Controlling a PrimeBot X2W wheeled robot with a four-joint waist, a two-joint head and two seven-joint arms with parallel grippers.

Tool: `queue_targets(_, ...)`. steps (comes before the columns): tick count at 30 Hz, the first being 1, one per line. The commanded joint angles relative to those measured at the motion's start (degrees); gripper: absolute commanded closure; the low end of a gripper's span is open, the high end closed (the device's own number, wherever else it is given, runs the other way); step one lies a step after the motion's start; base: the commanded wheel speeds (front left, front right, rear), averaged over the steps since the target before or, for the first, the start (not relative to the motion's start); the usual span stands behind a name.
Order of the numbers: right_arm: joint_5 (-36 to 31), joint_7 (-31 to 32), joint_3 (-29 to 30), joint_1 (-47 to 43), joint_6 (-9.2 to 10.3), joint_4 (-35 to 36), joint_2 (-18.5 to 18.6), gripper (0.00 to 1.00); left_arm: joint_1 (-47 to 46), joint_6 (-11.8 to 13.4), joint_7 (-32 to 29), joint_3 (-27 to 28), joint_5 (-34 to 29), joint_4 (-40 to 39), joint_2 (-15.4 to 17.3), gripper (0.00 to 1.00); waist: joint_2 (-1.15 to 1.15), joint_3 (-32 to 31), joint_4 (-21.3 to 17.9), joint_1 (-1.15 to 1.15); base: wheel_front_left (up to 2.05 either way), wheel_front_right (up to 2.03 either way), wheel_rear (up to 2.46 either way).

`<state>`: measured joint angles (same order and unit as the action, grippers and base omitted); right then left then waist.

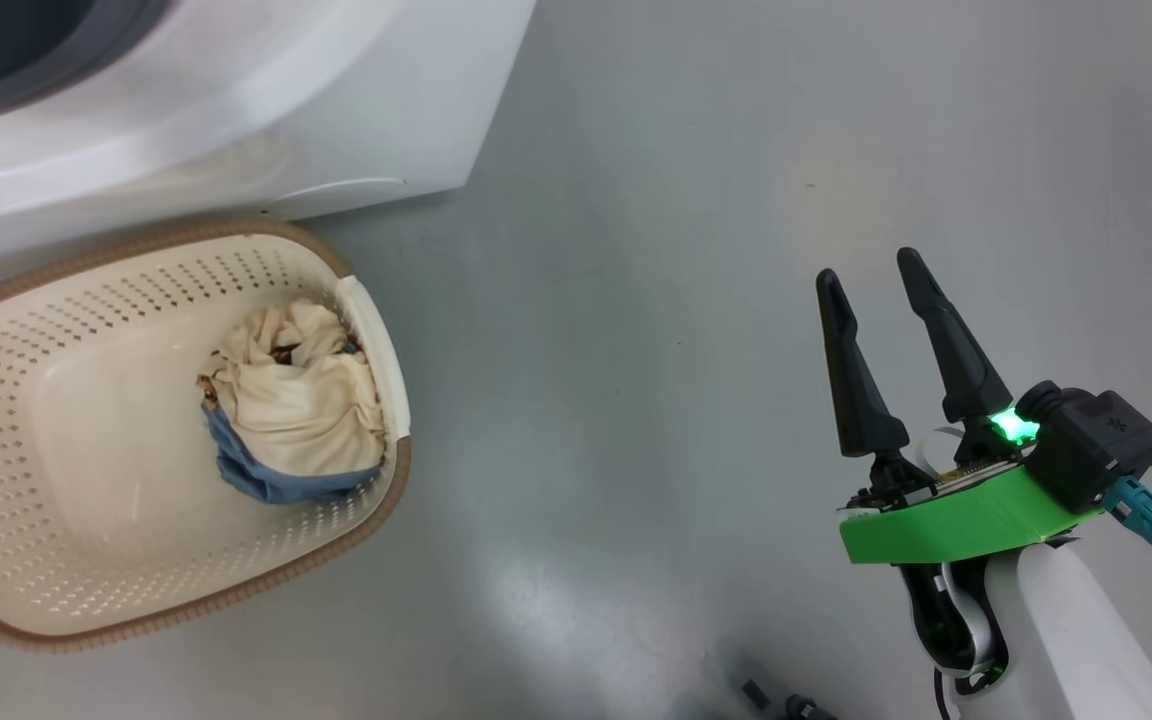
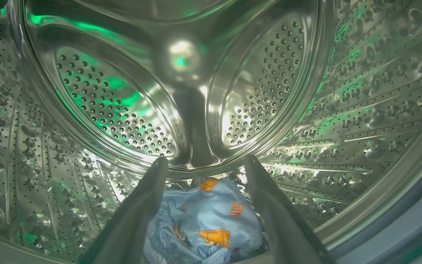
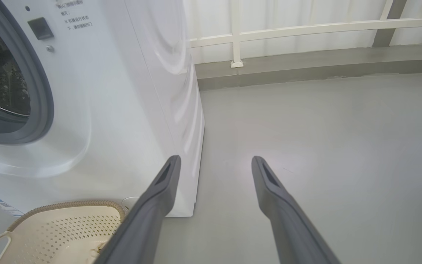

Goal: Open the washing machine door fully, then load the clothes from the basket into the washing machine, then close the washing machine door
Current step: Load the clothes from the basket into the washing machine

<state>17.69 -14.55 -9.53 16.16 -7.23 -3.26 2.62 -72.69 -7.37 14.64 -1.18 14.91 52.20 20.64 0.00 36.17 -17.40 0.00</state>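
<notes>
We see the blue garment (image 2: 207, 223) on the bottom of the drum (image 2: 115, 110), a crumpled heap with no clear long axis. Its lower part is cut off by the edge of the left wrist view. It is light blue with small orange prints.

The left claw (image 2: 205, 163) is inside the drum with its fingers spread wide, one on each side of the heap. They grip nothing, though we cannot tell whether the cloth brushes them.

The cream garment (image 1: 296, 400) lies bunched in the basket (image 1: 46, 420), against the wall nearest the right claw. In the head view the bundle runs roughly up and down, with blue trim along its lower edge; its folds hide the rest.

The basket stands on the floor (image 1: 686, 250) just beside the washer (image 1: 236, 110), whose front is cut off at the top of that view.

The right claw (image 1: 868, 270) hangs wide open and empty over bare floor, well apart from the basket.
</notes>
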Motion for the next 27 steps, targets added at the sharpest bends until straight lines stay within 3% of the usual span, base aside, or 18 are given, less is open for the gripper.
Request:
queue_targets(1,0.2,-0.4,-1.2,0.4,-0.25,1.4,0.3,0.0,0.4,-0.1,0.4,1.0,-0.5,-1.3,2.5,0.0,0.0,-0.3,0.3,0.0,0.0,0.0,0.0)
queue_targets(12,-1.0,-0.4,-0.6,0.7,-0.25,1.1,0.3,0.0,5.8,-0.1,0.4,3.5,-0.2,-5.0,-0.4,0.0,0.0,-2.8,2.7,0.0,0.0,0.0,0.0)
queue_targets(27,-1.5,-0.4,0.2,-0.4,-0.25,0.1,2.8,0.0,21.6,-0.1,0.4,5.4,-0.8,-13.8,-6.1,0.0,0.0,-9.1,6.9,0.0,0.0,0.0,0.0)
